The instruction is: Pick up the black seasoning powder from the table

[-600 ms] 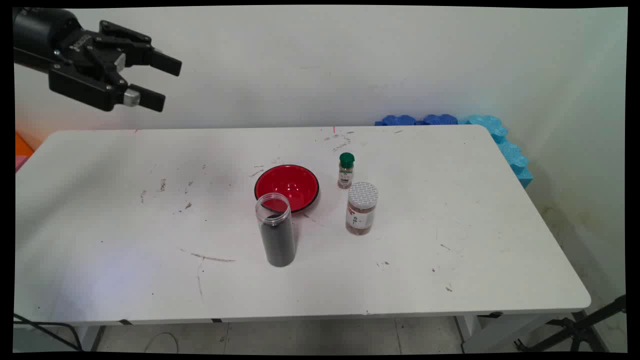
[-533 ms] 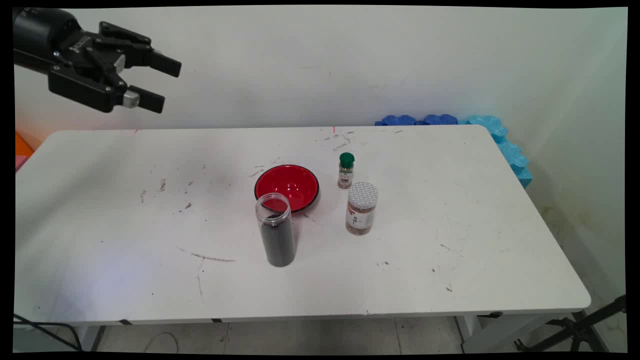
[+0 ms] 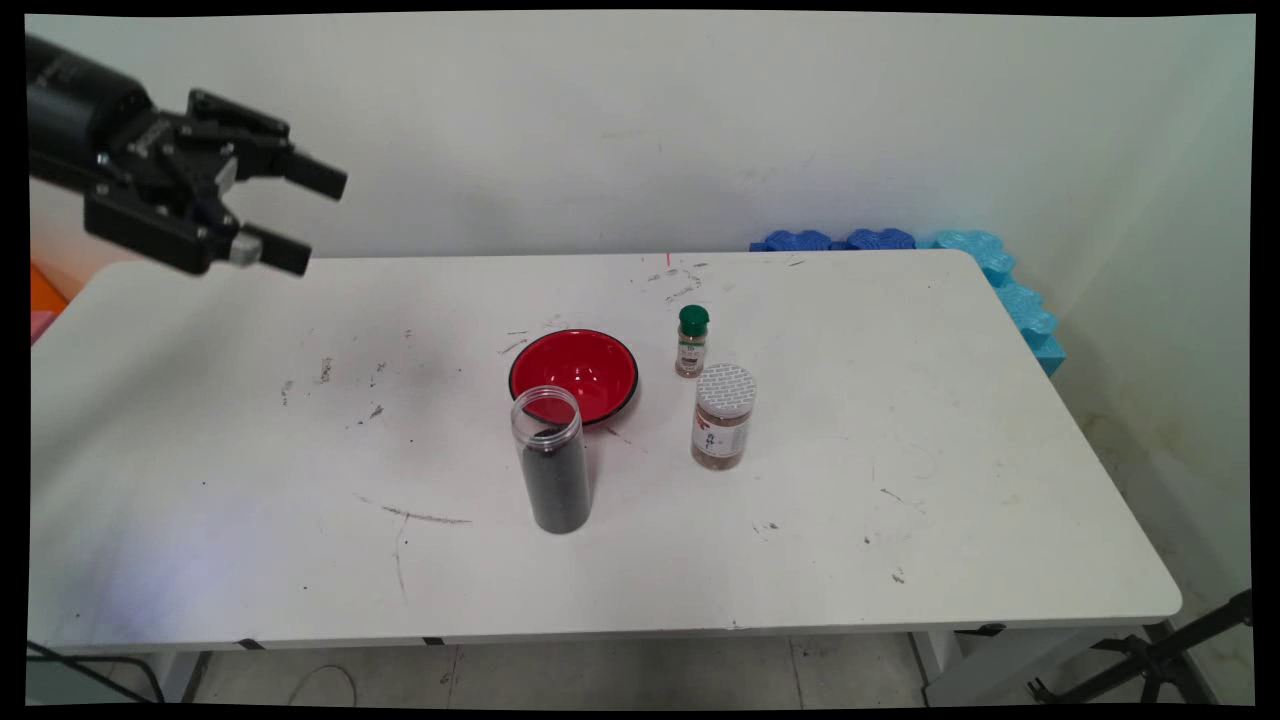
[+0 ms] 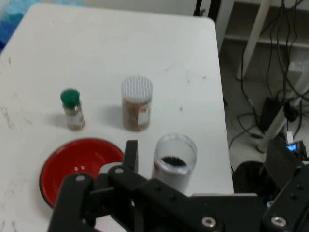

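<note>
The gripper (image 3: 300, 220) has dropped lower and slightly left since the earlier frames, fingers spread and holding nothing, above the white table's (image 3: 900, 520) far-left corner. The red bowl (image 3: 574, 374), open jar of dark grains (image 3: 551, 460), green-capped spice bottle (image 3: 692, 341) and white-lidded jar (image 3: 722, 417) stand unmoved, well apart from it.

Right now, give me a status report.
Gripper open, empty, high over table's far left corner. Red bowl, open dark-filled jar, two spice jars mid-table, untouched.

— Moved since before?
— Yes: pincer (image 3: 307, 222) lowered and shifted slightly left, now level with far edge of bench (image 3: 900, 330).
— Fingers?
— Spread as before, only tilted a little more downward.
— Anything else displaced?
— No.
</note>
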Controlling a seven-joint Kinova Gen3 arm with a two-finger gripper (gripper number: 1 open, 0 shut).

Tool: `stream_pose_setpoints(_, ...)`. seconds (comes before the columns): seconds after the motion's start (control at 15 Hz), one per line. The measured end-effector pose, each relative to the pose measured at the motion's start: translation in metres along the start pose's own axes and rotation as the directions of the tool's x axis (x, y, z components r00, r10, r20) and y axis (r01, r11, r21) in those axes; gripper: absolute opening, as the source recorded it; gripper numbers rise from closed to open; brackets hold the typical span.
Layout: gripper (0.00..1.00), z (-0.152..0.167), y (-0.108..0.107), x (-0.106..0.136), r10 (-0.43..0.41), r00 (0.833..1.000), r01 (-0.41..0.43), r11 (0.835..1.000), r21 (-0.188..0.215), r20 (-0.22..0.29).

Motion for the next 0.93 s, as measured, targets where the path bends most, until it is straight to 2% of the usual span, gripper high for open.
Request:
stream_pose_setpoints(0.27,1.00,0.007,0.007,-0.031,-0.018,0.998,0.018,1.000,0.003,0.052)
stream_pose_setpoints(0.6,1.00,0.030,0.016,-0.075,-0.040,0.993,0.037,0.999,0.026,0.112)
stream_pose_setpoints(0.93,1.00,0.062,0.022,-0.106,-0.051,0.989,0.045,0.998,0.049,0.136)
